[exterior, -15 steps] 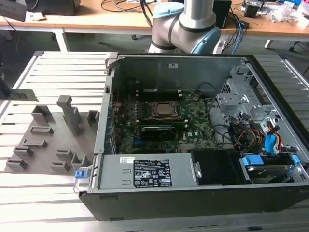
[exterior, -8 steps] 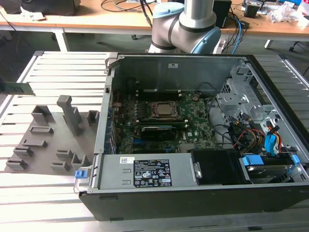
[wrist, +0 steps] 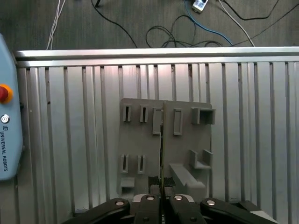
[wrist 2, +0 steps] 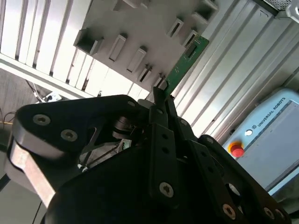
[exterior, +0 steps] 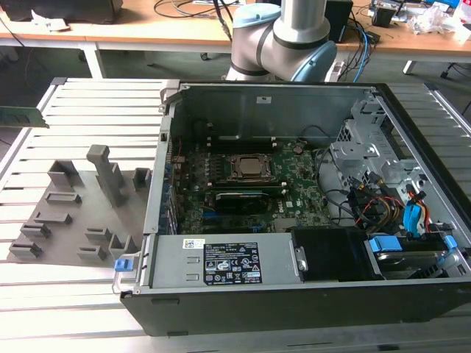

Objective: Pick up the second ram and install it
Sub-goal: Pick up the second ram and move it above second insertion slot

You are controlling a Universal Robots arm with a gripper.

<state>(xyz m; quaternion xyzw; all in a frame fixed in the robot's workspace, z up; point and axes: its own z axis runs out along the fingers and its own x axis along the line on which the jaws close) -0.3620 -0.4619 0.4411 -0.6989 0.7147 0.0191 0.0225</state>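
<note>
The black gripper has its jaws clamped on the thin green ram stick, over the grey plastic holder tray at nine o'clock of the open black computer case. I'd carry it level, with a firm grip and no twisting.

- Exterior view: even, diffuse light from above; slatted table bright, computer case interior dimmer.
- Second wrist view: glare whitens the slatted table; gripper dark, nearly silhouetted; the second ram evenly lit.
- First wrist view: soft shadows beside tray posts; floor dim.
</note>
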